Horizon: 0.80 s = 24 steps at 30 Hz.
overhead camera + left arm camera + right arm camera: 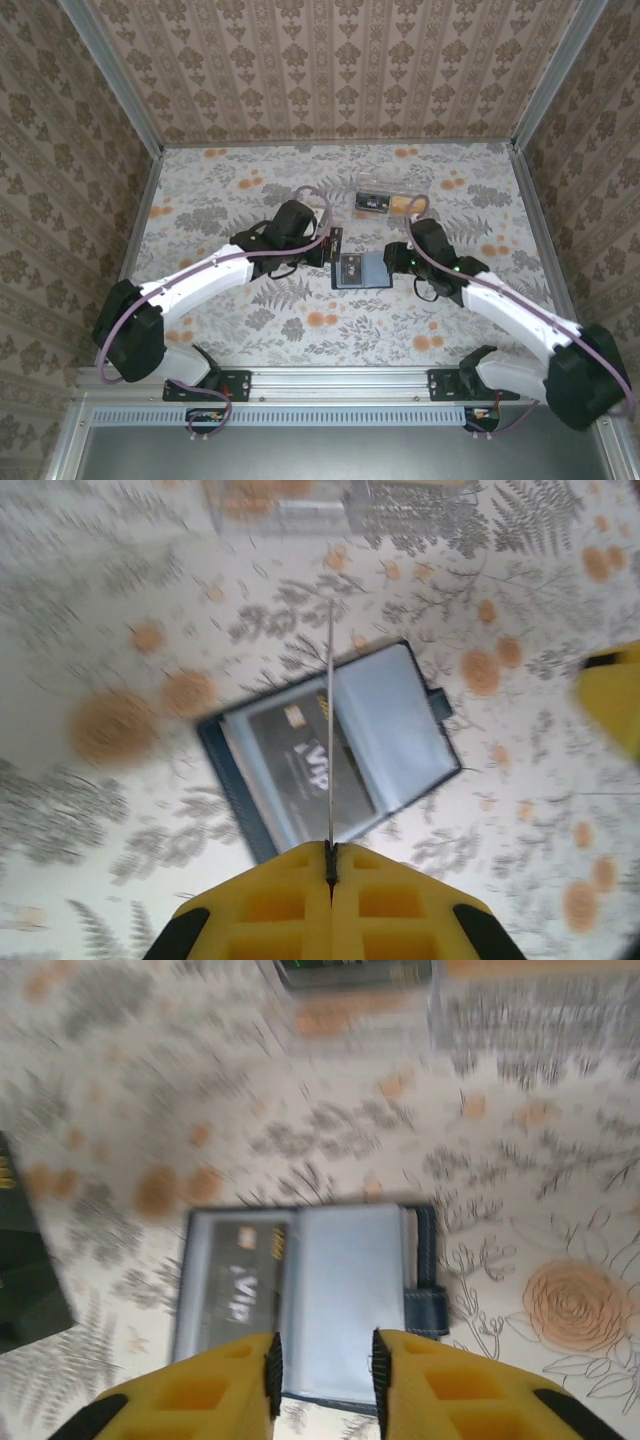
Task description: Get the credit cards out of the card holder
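The navy card holder (362,270) lies open on the floral table between my two grippers. Its grey inner faces point up (345,1300), and a small dark tab (430,1305) sticks out on its right edge. A black credit card marked VIP (300,770) sits in its left pocket. My left gripper (331,852) is shut on another thin credit card (330,700), seen edge-on and held above the holder; from above this card (337,240) looks dark. My right gripper (322,1365) stands open over the holder's grey right face, with nothing between its fingers.
A clear plastic box (390,203) with black and tan contents lies just beyond the card holder, also at the top of the left wrist view (290,505). Patterned walls close in the table at the back and on both sides.
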Each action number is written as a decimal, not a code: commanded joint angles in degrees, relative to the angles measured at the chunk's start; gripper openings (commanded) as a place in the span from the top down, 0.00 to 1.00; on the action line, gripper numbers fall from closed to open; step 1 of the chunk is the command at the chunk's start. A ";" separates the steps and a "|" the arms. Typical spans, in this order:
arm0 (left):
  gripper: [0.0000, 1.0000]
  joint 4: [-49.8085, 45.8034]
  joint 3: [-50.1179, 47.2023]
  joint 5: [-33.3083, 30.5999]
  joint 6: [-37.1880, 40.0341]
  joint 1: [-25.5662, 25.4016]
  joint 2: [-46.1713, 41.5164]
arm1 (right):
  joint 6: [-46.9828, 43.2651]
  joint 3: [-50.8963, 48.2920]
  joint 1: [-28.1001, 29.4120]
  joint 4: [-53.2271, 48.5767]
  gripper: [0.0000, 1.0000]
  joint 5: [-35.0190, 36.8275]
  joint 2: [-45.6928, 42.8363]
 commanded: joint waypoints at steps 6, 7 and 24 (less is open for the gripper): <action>1.00 -0.81 5.84 -13.84 29.11 -3.26 -0.07 | -1.54 -8.61 -0.19 -3.48 0.44 8.02 -22.70; 1.00 -0.68 6.86 -13.91 31.50 -3.38 0.39 | -1.55 -9.98 -0.17 -3.12 0.41 8.06 -25.47; 1.00 -6.72 29.65 -17.88 80.22 -2.52 24.54 | -1.00 -17.76 -0.26 -8.12 0.00 13.47 -46.57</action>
